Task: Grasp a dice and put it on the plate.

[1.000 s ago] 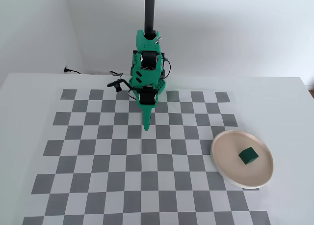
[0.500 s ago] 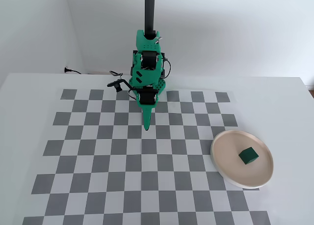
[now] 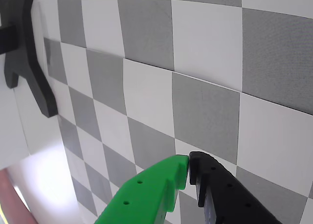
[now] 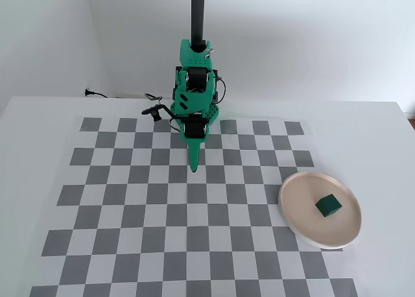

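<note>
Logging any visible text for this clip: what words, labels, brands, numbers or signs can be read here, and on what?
None: no readable text in either view.
The dice on the plate shows plain dark green faces, no pips or numbers.
The checkered mat has only grey and white squares.
The arm and the shut end effector carry no label or brand that can be made out.

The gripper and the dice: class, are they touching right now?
Apart. The fixed view shows the gripper shut over the checkerboard near the arm's base, while the dice sits on the plate far to the right.
</note>
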